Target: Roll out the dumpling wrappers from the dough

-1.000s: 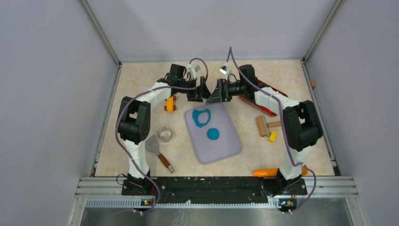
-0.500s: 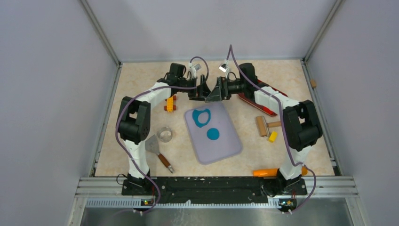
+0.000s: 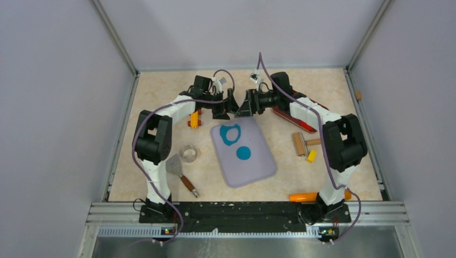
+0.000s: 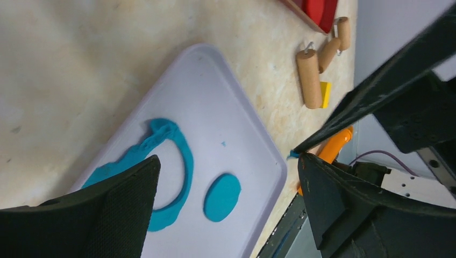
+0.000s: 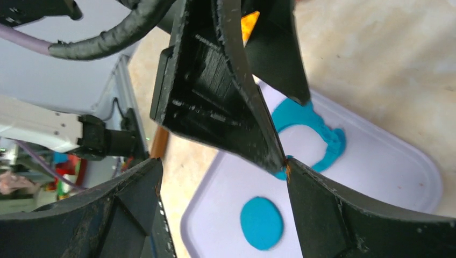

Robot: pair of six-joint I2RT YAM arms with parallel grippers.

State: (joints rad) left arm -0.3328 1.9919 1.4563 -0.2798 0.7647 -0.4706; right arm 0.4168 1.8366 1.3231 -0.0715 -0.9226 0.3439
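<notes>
1. Standing at the near edge with 12 o'clock as the far wall: the lavender mat [image 3: 258, 166] lies about mid-table, slightly askew.
2. The dough [image 3: 230, 134] sits at the mat's 11 o'clock end. It's a flattened teal patch with a round hole in it, so it's basically a ragged ring.
3. One dumpling wrapper [image 3: 243, 153], a neat teal disc, lies flat near the middle of the mat, just at 5 o'clock from the ring and not touching it.
4. The left gripper [image 3: 228, 106] is off the mat's 12 o'clock edge with its fingers spread wide, nothing between them.
5. The right gripper [image 3: 244, 106] faces it nose to nose and is also splayed open, not pinching any putty. In the wrist views their fingertips look nearly touching, but I can't tell if they really meet.
6. The wooden roller [image 3: 299, 144] lies on the table at 3 o'clock from the mat, with a yellow block [image 3: 311, 156] just beside it.
7. At 9 o'clock there's a clear ring [image 3: 187, 153], and a scraper [image 3: 175, 165] at roughly 8.
</notes>
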